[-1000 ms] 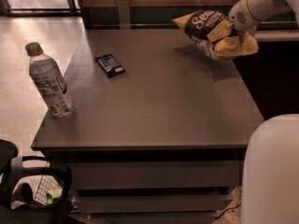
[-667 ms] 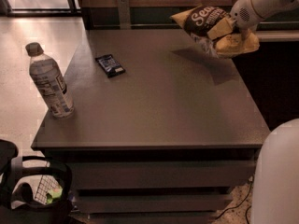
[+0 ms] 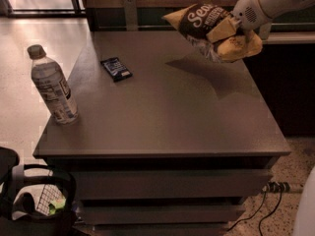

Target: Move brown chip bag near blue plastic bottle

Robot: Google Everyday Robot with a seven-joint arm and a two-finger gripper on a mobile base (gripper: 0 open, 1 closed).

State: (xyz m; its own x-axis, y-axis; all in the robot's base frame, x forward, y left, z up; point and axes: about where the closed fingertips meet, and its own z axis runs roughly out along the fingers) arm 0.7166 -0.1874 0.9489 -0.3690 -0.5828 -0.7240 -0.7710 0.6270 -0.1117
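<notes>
Currently the brown chip bag (image 3: 202, 23) sits in the upper right of the frame, lifted clear of the table (image 3: 162, 132). Its shadow (image 3: 197, 68) falls on the top just below it. The long axis runs roughly left-right, with the dark lettered centre facing the camera.

The gripper (image 3: 234, 27) is at the bag's right end, clamped onto the crumpled yellow-tan part. The arm (image 3: 268, 1) enters from the upper right corner.

Key relation: the blue plastic bottle (image 3: 51, 85) stands upright at the table's left edge, down and to the left of the bag and well apart from it — a diagonal across most of the top.

The dark-blue packet (image 3: 116, 68) lies flat between them, toward the upper left of the table and close to that diagonal.

Judgement: the bag's free left end would lead the carry and reach the bottle first. The bottle stands close to the table edge, so a late stop could tip it off — release should come just short of contact.
</notes>
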